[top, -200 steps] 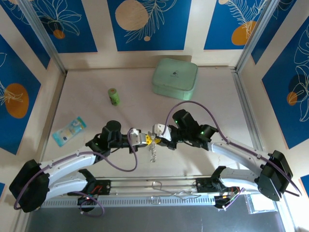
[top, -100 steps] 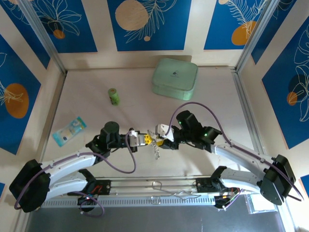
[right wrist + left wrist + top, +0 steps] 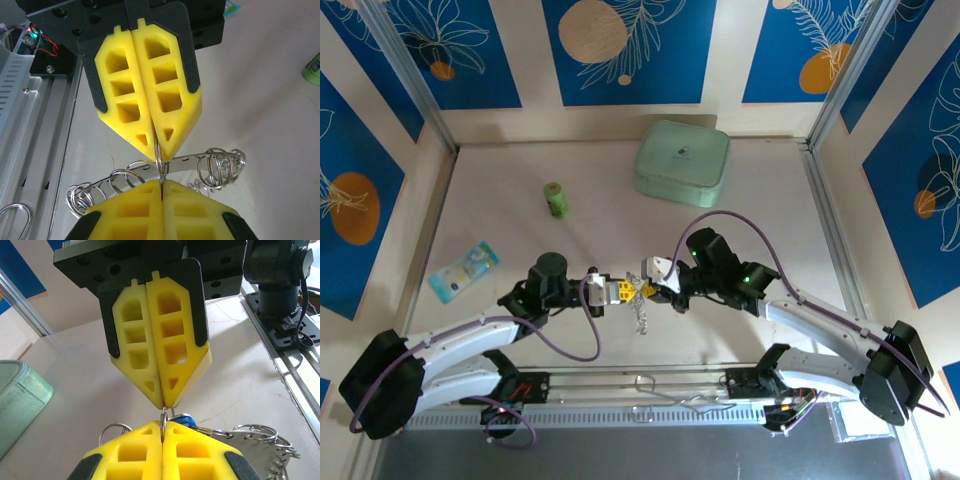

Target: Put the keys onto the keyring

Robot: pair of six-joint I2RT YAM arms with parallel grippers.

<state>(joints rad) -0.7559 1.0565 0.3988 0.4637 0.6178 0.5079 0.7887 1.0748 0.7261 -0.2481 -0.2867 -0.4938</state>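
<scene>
Seemingly midway: left gripper point(image 3: 162, 430) and right gripper point(image 3: 161, 189) both pinch the keyring point(image 3: 186, 161) near the front edge of the table point(image 3: 500, 235); keys point(image 3: 183, 418) not clearly threaded.

Mint-green case point(image 3: 682, 161), green cylinder point(image 3: 555, 200) and blue packet point(image 3: 464, 269) lie apart on the table point(image 3: 770, 200).

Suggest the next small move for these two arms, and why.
Probably keep the left gripper clamped and twist the right gripper slightly, to pry the thin wire loop open. Both sets of jaws are shut tip to tip on that same loop, with the keyring and its other loops bunched beside it. Nothing looks able to thread on until a gap opens.
</scene>
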